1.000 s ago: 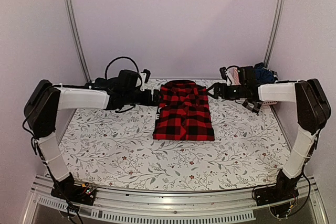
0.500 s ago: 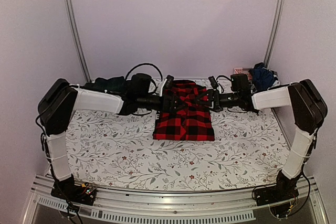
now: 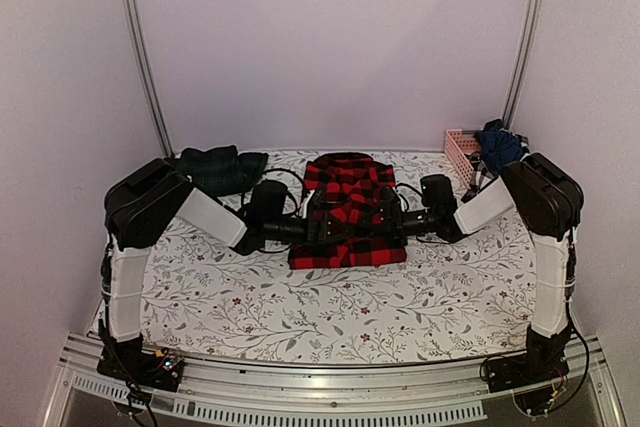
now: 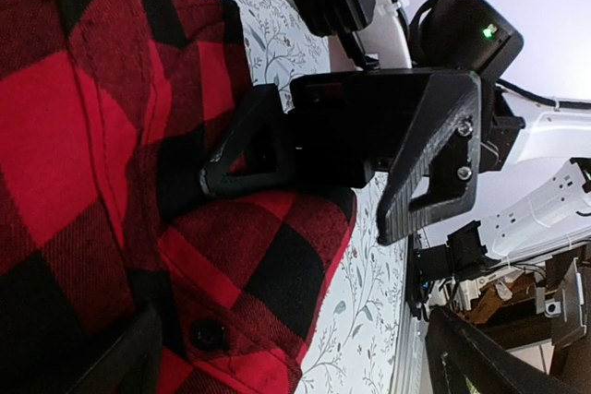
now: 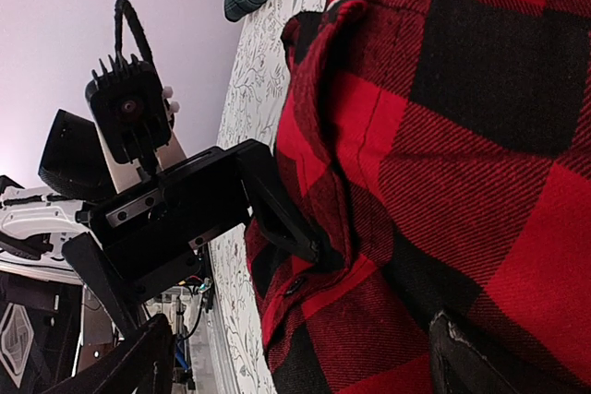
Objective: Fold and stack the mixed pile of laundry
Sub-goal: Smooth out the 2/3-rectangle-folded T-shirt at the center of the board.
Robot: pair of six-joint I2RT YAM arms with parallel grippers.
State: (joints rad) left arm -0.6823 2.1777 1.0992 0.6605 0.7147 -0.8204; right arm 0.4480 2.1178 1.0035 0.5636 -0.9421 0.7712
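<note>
At the middle of the desk point(image 3: 250, 307) with its white leaf-patterned cloth lies the folded red-and-black checked flannel shirt point(image 3: 345, 179). The left hand point(image 3: 312, 228) and the right hand point(image 3: 402, 224) sit low at its opposite sides, both released, fingers wide with the shirt's edges between them. Closing here may pinch only the top layer, so the fold could spill open on lifting; the hands also look close enough to knock together.

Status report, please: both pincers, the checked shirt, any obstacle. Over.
Left pincer open, right pincer open, both beside the checked shirt. Shirt folded, flat on table, no grip seen. Green tartan piece and pink basket apart, not in way.
</note>
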